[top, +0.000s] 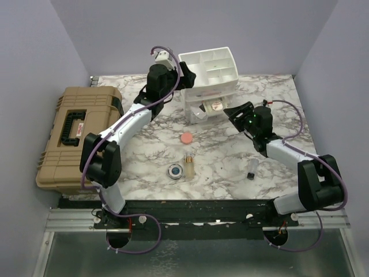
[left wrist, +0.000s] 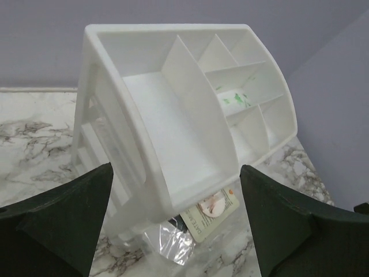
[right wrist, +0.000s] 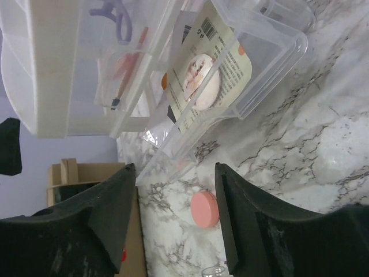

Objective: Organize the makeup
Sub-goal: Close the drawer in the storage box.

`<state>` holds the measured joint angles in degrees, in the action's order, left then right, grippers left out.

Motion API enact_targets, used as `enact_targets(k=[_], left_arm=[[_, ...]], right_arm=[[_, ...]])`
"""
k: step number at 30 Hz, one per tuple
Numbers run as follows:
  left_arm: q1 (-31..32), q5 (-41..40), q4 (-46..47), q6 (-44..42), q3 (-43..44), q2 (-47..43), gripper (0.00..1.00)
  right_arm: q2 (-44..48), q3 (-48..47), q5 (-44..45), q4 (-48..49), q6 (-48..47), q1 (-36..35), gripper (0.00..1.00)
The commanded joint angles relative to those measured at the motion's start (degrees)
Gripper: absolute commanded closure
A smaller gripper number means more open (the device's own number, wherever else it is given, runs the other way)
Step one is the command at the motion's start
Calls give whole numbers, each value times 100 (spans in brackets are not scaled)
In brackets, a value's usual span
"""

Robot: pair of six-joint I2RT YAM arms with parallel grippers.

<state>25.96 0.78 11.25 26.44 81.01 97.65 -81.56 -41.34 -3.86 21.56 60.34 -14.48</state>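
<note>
The white organizer [top: 210, 69] stands at the back centre with its clear lower drawer [right wrist: 259, 57] pulled out. A cream sachet [top: 214, 107] lies in that drawer; it also shows in the left wrist view [left wrist: 216, 205] and the right wrist view [right wrist: 204, 78]. On the table lie the pink puff [top: 186, 138], the blue compact [top: 174, 171], the amber bottle [top: 188, 166] and the dark vial [top: 252, 170]. My left gripper [top: 180, 81] is open and empty at the organizer's left side [left wrist: 173, 144]. My right gripper [top: 229, 111] is open and empty just in front of the drawer. I cannot make out the black palette.
The big tan hard case [top: 75, 135] sits closed at the left edge of the marble table [top: 230, 156]. In the right wrist view the pink puff [right wrist: 205, 209] shows between the fingers [right wrist: 225, 179]. Pale lavender walls close in the back and sides.
</note>
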Motion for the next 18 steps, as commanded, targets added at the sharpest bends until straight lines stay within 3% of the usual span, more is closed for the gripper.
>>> enact_targets(k=[1,6,13,18], left_arm=[[-83,393,-788,-277,1080,849,10],[-99,493,-1050,-364,1528,1366,22],[-99,239,-1279,-536,1502,1436,42],[-84,342,-1405,-577,1573,1406,66]], right_arm=[[-411,236,-294,1266,738,52,37],[-954,224,-800,1976,954,55,38],[-1399,-20,-1104,1937,896,63,42],[-1733,-85,-1385,2442,822,62,45]])
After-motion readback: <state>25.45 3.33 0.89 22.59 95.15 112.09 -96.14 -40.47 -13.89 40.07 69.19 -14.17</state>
